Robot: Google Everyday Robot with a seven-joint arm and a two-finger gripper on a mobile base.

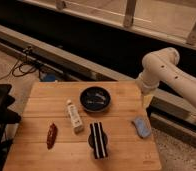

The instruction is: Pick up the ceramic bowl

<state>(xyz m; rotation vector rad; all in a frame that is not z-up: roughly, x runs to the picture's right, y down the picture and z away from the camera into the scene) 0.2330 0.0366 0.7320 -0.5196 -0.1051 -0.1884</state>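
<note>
The ceramic bowl [95, 98] is round, shallow and glossy dark with pale streaks inside. It sits upright on the wooden table [51, 95], at the far middle. The white arm [163, 67] bends in from the right. Its gripper [144, 91] is at the table's far right corner, to the right of the bowl and about a bowl's width from it. Nothing is seen in the gripper.
A white tube [74, 116] lies to the front left of the bowl. A black-and-white striped block [98, 139] rests on a small dark round thing near the front edge. A red object [51, 135] lies at the left and a blue object [141, 126] at the right. A dark chair [0, 117] stands to the left of the table.
</note>
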